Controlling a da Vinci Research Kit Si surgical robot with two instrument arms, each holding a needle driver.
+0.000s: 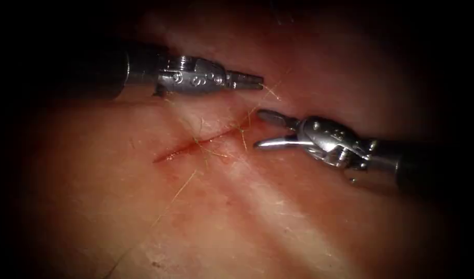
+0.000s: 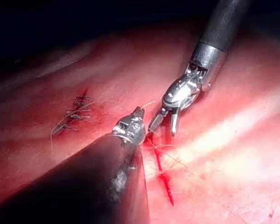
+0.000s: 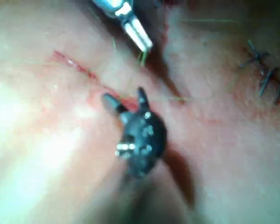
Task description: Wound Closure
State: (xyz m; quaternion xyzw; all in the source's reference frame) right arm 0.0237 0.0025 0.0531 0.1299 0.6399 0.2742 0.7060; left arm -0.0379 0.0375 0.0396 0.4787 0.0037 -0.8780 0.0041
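Your left tool (image 1: 257, 82) has fingers closed, seemingly on fine thread (image 1: 270, 93); right tool (image 1: 262, 130), fingers wide, holds nothing beside the cut's (image 1: 195, 146) right end; thread looks limp, slippery, so grip lightly; needle unseen.

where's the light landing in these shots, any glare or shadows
Endoscope view: light pools mid pink tissue around the red cut, the rim falls dark; glints on the steel right tool, jaws open, holding nothing. Left wrist view: a glare band on tissue beside the cut. Right wrist view: the steel left tool, shut on thin yellow thread, casts a dark shadow on the tissue.
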